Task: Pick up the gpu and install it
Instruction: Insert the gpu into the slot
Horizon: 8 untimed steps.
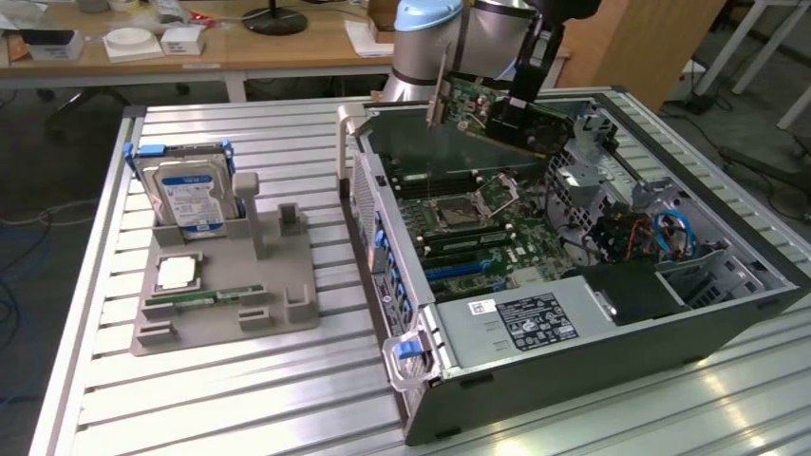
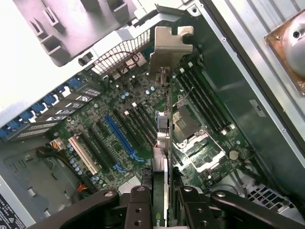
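You see the gpu (image 1: 500, 112) as a dark green board with a silver bracket (image 2: 169, 47). The motherboard (image 2: 143, 93) is dark green too, its long slot (image 2: 119, 136) bright blue. The hard drive (image 1: 190, 195) carries a label that looks blue and white; its tray (image 1: 285, 275) is grey.

gpu (image 1: 480, 109) above computer case (image 1: 633, 366)

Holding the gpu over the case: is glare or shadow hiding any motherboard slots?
Exterior view: light glares off the table, while the motherboard and the gpu are evenly lit. Wrist view: glare whitens the upper left, outside the case; the blue slot is readable; the gripper, shut on the gpu, is in shade.
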{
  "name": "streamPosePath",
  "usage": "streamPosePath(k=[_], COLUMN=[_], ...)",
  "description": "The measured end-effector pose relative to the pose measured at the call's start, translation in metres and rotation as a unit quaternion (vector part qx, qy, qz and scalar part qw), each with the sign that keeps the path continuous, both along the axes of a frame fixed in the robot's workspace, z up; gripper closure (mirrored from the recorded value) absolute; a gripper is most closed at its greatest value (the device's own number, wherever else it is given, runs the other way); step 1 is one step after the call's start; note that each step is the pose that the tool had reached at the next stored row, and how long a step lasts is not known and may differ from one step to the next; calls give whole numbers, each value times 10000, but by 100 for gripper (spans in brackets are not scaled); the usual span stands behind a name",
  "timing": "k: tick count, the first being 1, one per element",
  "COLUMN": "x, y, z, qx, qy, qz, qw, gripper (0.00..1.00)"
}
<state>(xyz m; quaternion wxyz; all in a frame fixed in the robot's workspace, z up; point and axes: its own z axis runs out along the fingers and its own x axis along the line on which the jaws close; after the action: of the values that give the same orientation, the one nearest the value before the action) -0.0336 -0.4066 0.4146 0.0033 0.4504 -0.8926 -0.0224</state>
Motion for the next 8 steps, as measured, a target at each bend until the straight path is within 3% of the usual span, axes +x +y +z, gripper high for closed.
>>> streamPosePath(k=[2,8], x=[0,-2], y=[-9,-34], z=[-3,-9], qx=[25,26], qy=[-6,-19], qz=[31,240], qw=[10000,9997], gripper=[74,74])
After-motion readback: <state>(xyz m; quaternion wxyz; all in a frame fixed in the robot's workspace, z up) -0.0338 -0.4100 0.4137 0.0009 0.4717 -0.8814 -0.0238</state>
